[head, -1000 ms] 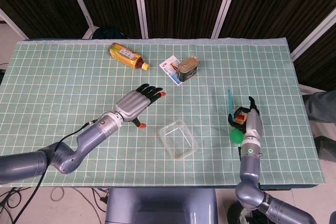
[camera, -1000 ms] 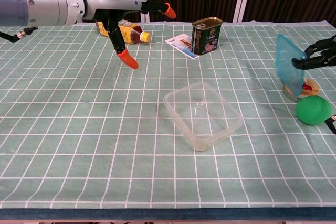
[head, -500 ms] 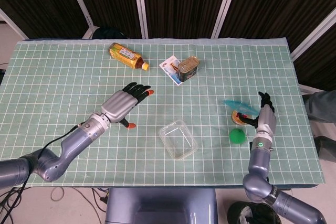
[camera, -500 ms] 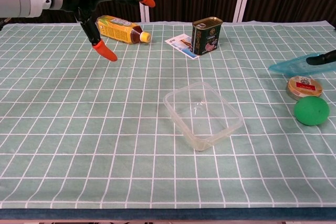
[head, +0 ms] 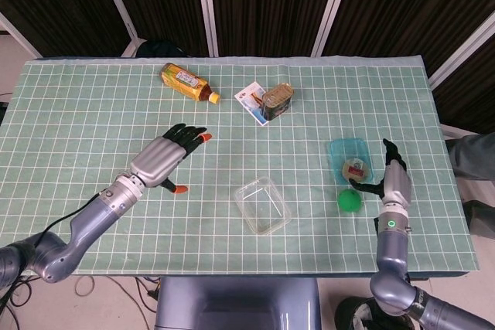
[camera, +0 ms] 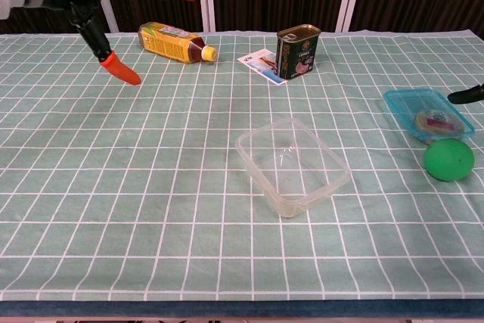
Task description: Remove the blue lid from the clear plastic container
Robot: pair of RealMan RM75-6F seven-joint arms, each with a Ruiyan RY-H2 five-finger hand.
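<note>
Resting flat on a small round tin, blue lid (head: 349,152) off | clear container (head: 263,205) mid-table, uncovered | left hand (head: 164,158) spread, empty | right hand (head: 392,179) beside lid, fingers apart, empty

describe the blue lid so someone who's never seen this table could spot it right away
Start at the clear plastic container near the middle of the green checked mat, then look toward the robot's right hand. The blue lid lies just beside it, over a small round tin, next to a green ball. It is the only see-through blue rectangle.
</note>
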